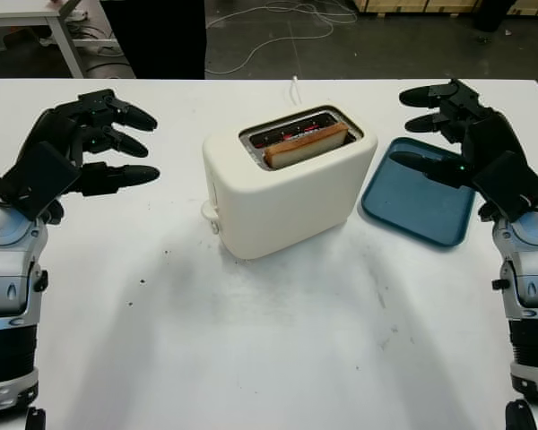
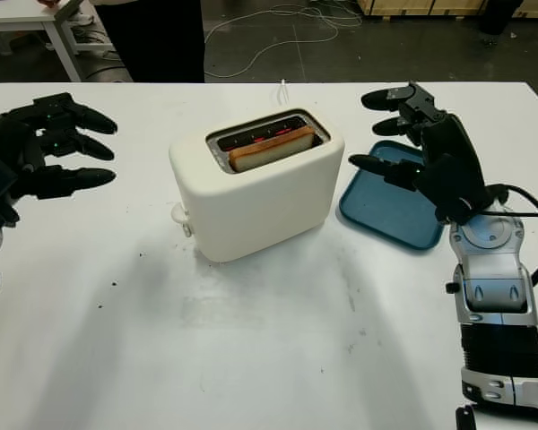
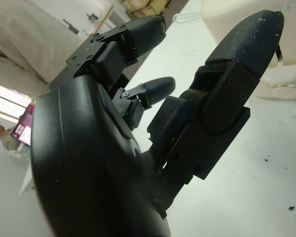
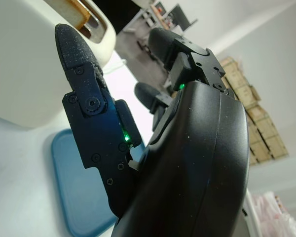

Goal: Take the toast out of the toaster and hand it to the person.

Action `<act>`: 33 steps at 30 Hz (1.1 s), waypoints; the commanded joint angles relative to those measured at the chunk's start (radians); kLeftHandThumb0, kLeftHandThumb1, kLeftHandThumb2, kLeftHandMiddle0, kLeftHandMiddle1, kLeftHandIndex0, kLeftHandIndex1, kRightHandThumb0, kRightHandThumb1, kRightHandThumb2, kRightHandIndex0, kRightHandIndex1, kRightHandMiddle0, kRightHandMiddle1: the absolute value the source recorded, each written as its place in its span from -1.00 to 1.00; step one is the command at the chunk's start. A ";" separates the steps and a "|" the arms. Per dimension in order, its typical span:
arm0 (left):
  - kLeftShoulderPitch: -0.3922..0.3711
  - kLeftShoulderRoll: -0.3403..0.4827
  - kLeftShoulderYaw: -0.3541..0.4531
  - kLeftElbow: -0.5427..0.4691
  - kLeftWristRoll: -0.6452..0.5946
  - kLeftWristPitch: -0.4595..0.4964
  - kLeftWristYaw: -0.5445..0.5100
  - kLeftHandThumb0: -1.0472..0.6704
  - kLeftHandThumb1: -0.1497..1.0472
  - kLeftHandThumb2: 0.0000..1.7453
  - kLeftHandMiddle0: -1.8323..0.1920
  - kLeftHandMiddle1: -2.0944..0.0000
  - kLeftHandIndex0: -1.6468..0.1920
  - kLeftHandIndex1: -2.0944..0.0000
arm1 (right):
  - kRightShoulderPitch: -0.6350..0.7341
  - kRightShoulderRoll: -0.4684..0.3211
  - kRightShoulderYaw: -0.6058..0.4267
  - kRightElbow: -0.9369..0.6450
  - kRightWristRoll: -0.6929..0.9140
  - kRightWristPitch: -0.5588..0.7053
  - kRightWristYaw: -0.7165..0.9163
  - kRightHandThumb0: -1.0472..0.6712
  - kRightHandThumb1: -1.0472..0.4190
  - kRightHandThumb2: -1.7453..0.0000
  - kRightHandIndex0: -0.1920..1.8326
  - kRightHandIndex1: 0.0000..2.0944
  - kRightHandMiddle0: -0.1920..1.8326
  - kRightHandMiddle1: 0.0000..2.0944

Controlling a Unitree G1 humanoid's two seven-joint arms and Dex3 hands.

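A cream toaster (image 1: 287, 193) stands in the middle of the white table, and a slice of toast (image 1: 306, 144) sticks up out of its slot. My left hand (image 1: 94, 143) hovers open to the left of the toaster, well apart from it. Over on the other side, my right hand (image 1: 448, 125) is open above a blue tray (image 1: 419, 206). The toaster's side (image 4: 24, 69) also appears in the right wrist view, with the toast's edge (image 4: 79, 12) at its top. A person in dark clothes (image 1: 166, 36) stands beyond the far edge of the table.
The blue tray lies flat to the right of the toaster. A white cord (image 1: 295, 88) runs from the toaster toward the table's far edge. Behind the table are a white table leg (image 1: 67, 40) and cables (image 1: 278, 22) on the floor.
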 commanded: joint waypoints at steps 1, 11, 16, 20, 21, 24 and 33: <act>0.003 0.003 0.002 -0.005 -0.003 -0.001 0.000 -1.00 0.30 -1.00 0.23 -0.03 0.15 0.11 | -0.009 0.008 0.005 -0.004 0.000 -0.006 -0.003 -0.58 -0.65 1.00 -0.72 0.13 -0.65 -0.19; 0.000 0.004 -0.001 -0.002 0.001 -0.010 0.000 -1.00 0.30 -1.00 0.23 -0.03 0.15 0.11 | -0.013 0.007 0.005 -0.002 0.005 -0.007 0.002 -0.58 -0.65 1.00 -0.73 0.14 -0.65 -0.18; -0.001 0.003 -0.001 -0.001 0.000 -0.006 0.000 -1.00 0.29 -1.00 0.22 -0.02 0.15 0.11 | -0.011 0.007 0.005 -0.003 0.004 -0.014 0.003 -0.57 -0.66 1.00 -0.73 0.14 -0.65 -0.18; 0.000 0.002 0.000 0.000 -0.003 -0.010 -0.002 -1.00 0.30 -1.00 0.22 -0.02 0.15 0.11 | -0.010 0.006 0.006 -0.003 0.001 -0.017 0.001 -0.57 -0.66 1.00 -0.73 0.14 -0.66 -0.18; 0.000 0.001 0.000 0.001 -0.004 -0.013 -0.002 -1.00 0.30 -1.00 0.22 -0.02 0.15 0.11 | -0.010 0.005 0.005 -0.003 0.001 -0.016 0.001 -0.58 -0.66 1.00 -0.73 0.15 -0.66 -0.18; 0.000 0.001 -0.001 0.002 -0.004 -0.016 -0.003 -1.00 0.30 -1.00 0.22 -0.02 0.15 0.11 | -0.009 0.006 0.005 -0.004 -0.001 -0.010 -0.002 -0.59 -0.66 1.00 -0.72 0.15 -0.65 -0.17; 0.002 0.002 0.001 -0.008 -0.006 0.005 -0.001 -1.00 0.28 -1.00 0.24 -0.02 0.16 0.11 | -0.009 0.008 0.005 0.000 0.001 -0.012 -0.002 -0.60 -0.66 1.00 -0.72 0.13 -0.65 -0.18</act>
